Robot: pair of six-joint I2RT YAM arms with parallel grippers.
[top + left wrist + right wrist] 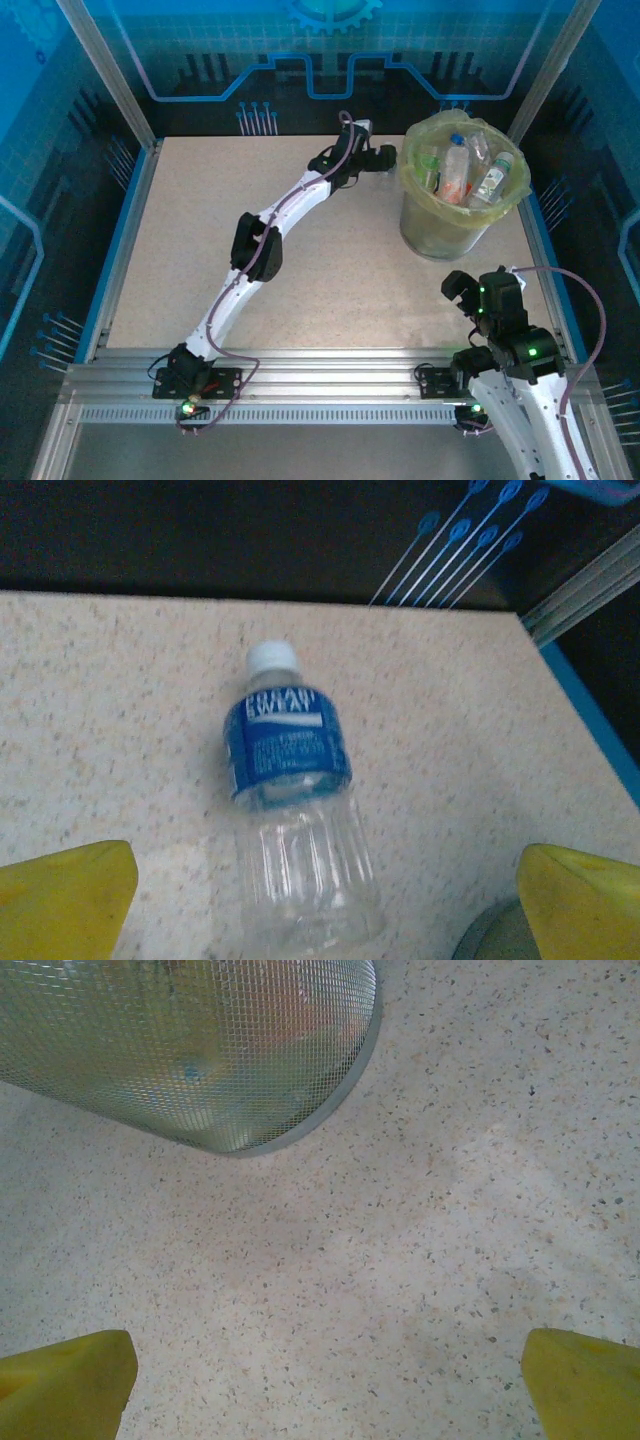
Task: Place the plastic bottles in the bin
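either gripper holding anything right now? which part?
Nothing is held. The left gripper is open over a blue-labelled bottle lying on the table, not touching it; the right gripper is open over bare table.

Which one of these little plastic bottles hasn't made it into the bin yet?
The clear plastic bottle with a blue label and white cap: it lies on the speckled tabletop, while the others sit inside the round, yellow-green-lined bin.

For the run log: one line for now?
left gripper open above blue-labelled clear plastic bottle | right gripper open, empty | yellow-bag-lined round bin holds several bottles
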